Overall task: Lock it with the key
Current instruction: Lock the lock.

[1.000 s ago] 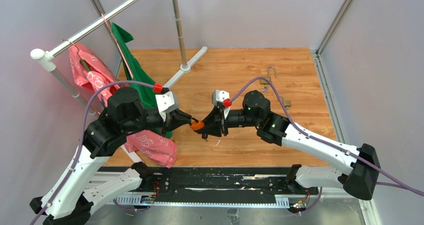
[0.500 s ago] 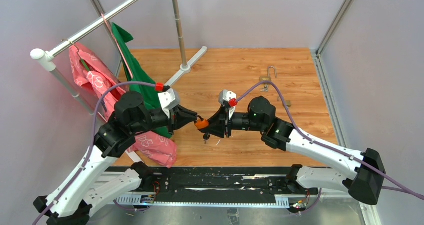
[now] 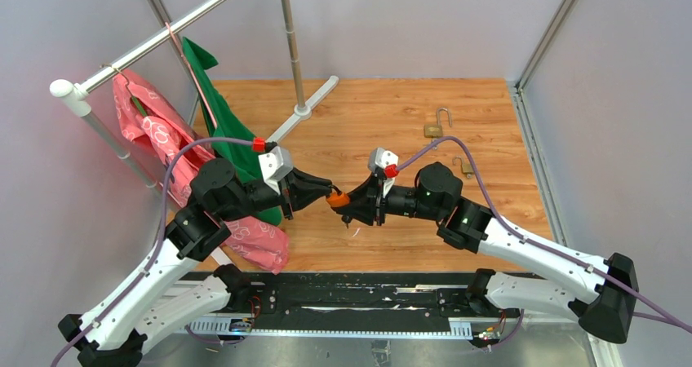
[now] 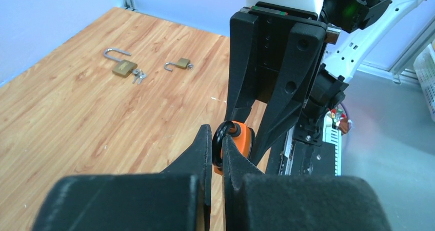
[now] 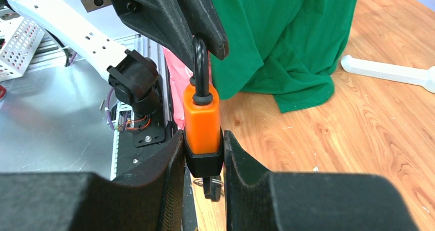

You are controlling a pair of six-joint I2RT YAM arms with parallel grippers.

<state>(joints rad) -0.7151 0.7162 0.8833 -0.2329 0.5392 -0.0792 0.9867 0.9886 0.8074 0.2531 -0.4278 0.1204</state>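
Orange padlock [image 5: 202, 123]: a rectangular body in smooth moulded plastic with a black base cap and a black round-section shackle [image 5: 200, 66], standing upright in the right wrist view and carried in the air over the near middle of the wooden table [image 3: 392, 106], between the two arms. A small dark key [image 5: 210, 189] on a thin wire ring hangs under the base. Right gripper [image 5: 203, 138]: matte black fingers clamped flat on both sides of the body. Left gripper [image 4: 218, 138]: fingers pinched together on the shackle loop from the opposite side. Table: orange-brown plank-grain laminate. Toward the far right of it lie a brass padlock [image 4: 121, 65] with a steel U-shackle, a small bunch of keys [image 4: 137, 77] touching it, and just beside these a smaller brass padlock with an open steel shackle. At the left, a garment rail [image 3: 163, 41] of bright metal tube with a white end cap bears a green T-shirt [image 5: 277, 41] and a pink patterned garment [image 3: 155, 130].
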